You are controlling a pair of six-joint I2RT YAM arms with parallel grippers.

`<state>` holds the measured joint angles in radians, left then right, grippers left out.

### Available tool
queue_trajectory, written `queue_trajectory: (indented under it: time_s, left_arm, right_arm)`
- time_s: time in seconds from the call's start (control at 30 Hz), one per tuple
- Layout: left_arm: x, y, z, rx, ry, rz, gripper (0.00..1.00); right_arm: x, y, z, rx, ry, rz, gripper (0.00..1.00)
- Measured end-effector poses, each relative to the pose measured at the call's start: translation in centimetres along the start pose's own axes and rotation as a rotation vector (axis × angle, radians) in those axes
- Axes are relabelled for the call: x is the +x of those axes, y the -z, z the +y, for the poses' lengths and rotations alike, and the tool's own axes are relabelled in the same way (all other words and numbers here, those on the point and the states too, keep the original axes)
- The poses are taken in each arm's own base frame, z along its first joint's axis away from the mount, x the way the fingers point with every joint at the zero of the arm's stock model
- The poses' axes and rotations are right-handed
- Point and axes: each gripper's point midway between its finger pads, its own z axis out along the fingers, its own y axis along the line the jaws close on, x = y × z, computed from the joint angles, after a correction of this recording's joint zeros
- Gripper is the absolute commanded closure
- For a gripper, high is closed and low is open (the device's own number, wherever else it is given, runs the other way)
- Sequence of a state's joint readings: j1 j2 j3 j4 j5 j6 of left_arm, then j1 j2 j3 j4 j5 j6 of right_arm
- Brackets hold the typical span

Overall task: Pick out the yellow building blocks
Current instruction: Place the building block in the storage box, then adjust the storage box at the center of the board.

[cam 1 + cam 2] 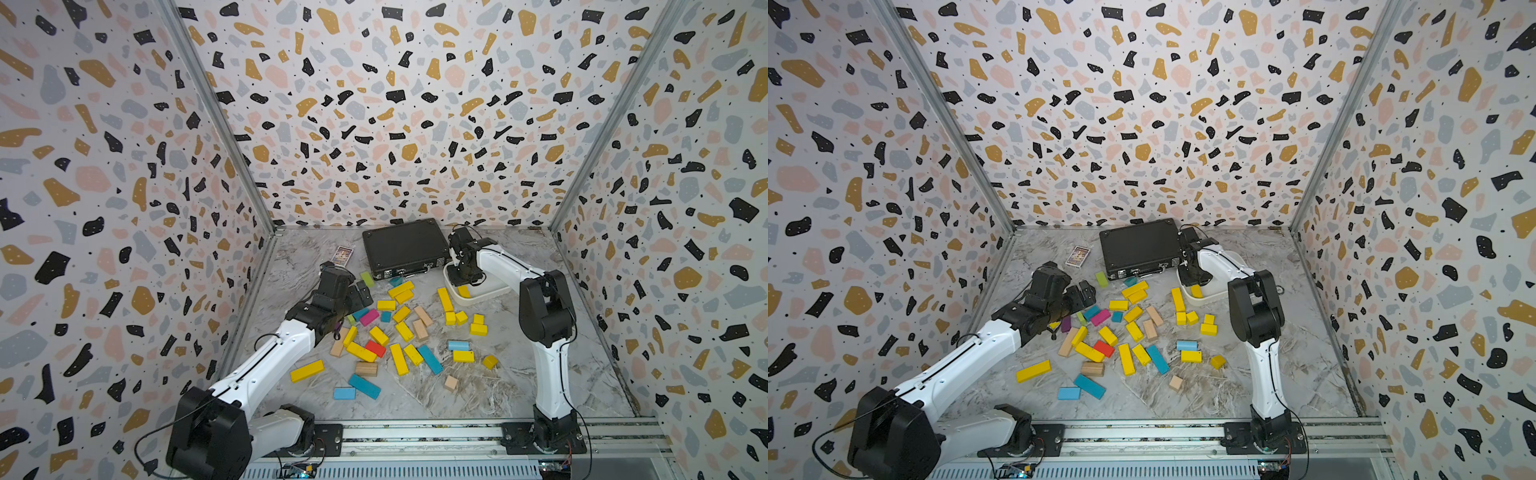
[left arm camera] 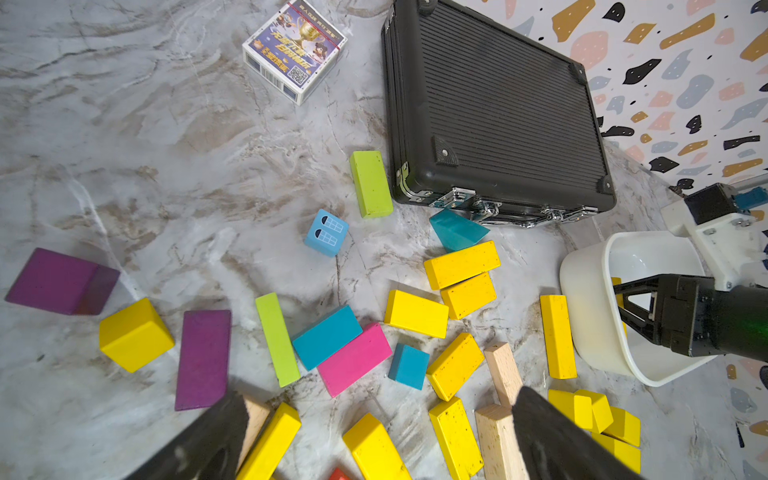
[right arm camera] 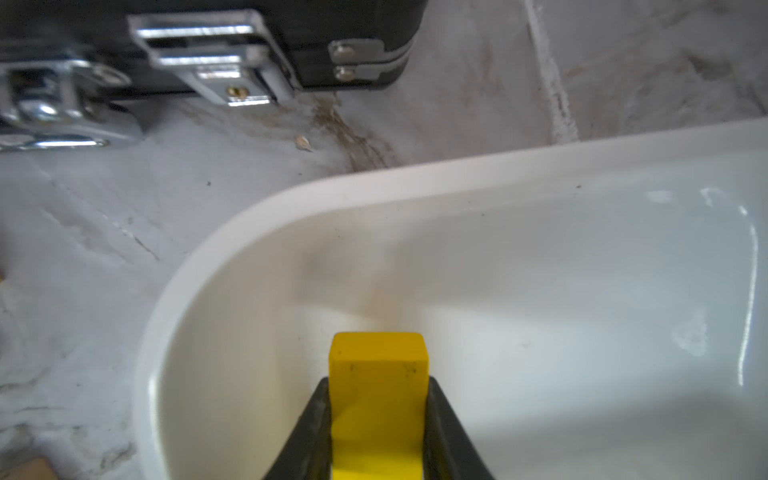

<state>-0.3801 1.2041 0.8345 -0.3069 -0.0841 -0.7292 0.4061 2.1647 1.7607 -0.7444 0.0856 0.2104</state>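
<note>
- Right gripper [image 3: 377,384] pinches a yellow block [image 3: 378,365] over the white tub [image 3: 291,199].
- Its long axis follows the fingers [image 3: 309,428], end protruding beyond them.
- Left gripper [image 2: 380,392] spread wide.

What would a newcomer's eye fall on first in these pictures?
Scattered yellow building blocks, mixed with other colours, litter the table's middle. The right gripper grips one yellow block inside the white tub beside the black case; the left gripper hangs open over the pile's edge.

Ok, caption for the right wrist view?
Right gripper holds a yellow block inside the white bin, near the black case.
</note>
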Motion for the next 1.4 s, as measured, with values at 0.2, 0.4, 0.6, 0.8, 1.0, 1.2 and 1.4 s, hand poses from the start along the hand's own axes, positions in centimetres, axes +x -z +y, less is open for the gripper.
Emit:
queue_trajectory:
  time_s: [0.2, 0.4, 0.6, 0.8, 1.0, 1.2, 1.4]
  left_arm:
    - [0.4, -0.4, -0.1, 0.005, 0.0, 0.022, 0.0]
    - [0.4, -0.5, -0.6, 0.024, 0.001, 0.034, 0.0]
    - [0.4, -0.6, -1.0, 0.041, 0.004, 0.04, 0.0]
    - [0.7, -0.8, -1.4, 0.061, 0.004, 0.059, 0.0]
    - [1.1, -0.8, -1.6, 0.075, 0.001, 0.079, 0.0]
    - [1.7, -0.7, -1.2, 0.063, -0.007, 0.104, 0.0]
    - [1.9, -0.7, -1.0, 0.054, -0.013, 0.114, 0.0]
  right_arm:
    - [0.1, 0.5, 0.1, -0.023, -0.008, 0.005, 0.42]
    - [0.3, 5.9, -2.2, 0.0, 0.004, -0.073, 0.37]
    - [1.8, 11.2, -10.0, 0.17, -0.092, -0.157, 0.38]
    - [1.9, 6.6, -16.1, 0.271, -0.028, -0.036, 0.39]
    - [0.8, 0.9, -16.8, 0.254, 0.104, 0.07, 0.41]
    - [-0.3, 0.3, -17.6, 0.252, 0.138, 0.078, 0.45]
    - [-0.4, 1.6, -16.6, 0.18, 0.109, 0.058, 0.45]
